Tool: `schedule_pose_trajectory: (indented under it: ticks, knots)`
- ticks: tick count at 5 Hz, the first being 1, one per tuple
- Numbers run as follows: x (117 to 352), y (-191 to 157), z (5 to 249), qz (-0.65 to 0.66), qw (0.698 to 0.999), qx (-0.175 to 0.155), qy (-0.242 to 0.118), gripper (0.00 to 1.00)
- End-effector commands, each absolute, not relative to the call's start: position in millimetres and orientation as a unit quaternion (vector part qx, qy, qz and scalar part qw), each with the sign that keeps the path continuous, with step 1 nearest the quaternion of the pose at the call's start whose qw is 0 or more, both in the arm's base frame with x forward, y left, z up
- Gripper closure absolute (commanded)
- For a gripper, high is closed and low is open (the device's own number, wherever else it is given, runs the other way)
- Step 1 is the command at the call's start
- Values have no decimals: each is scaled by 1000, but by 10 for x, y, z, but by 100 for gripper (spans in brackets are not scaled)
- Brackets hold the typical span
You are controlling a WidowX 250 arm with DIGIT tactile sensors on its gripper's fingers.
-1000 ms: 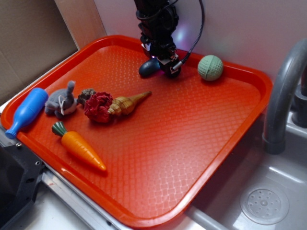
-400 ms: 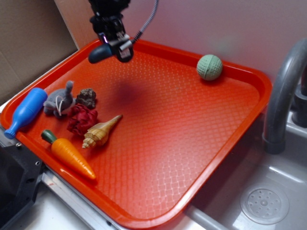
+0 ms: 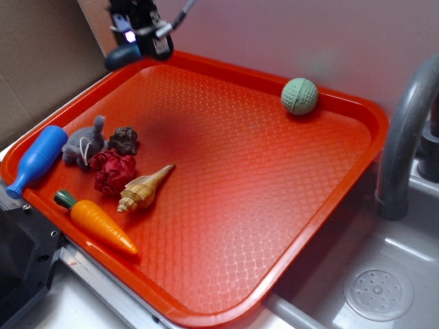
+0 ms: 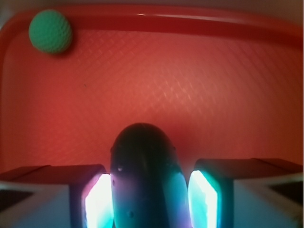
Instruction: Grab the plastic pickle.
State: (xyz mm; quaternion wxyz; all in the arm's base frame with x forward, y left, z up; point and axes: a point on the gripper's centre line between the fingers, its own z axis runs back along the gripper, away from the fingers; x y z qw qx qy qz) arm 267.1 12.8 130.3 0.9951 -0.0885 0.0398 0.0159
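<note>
Orange tray [image 3: 274, 205] beside a sink [image 3: 384, 288]. Gripper [image 3: 140, 38] hangs above the tray's far left corner, fingers clamped on the plastic pickle [image 3: 122, 56], lifted clear; green ball [image 3: 300, 96] well apart.

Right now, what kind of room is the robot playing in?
Probably a pretend kitchen: a grey faucet curves over a sink with a drain, beside an orange tray of toys.
</note>
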Motion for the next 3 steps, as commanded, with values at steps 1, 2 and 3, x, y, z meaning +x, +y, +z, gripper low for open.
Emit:
schedule_pose_trajectory:
  ticks: [1, 2, 3]
  knots:
    - [2516, -180, 1980, 103, 994, -24, -37, 100]
    - [2569, -254, 2086, 110, 993, -12, -35, 100]
    - [2601, -270, 1961, 112, 993, -7, -31, 100]
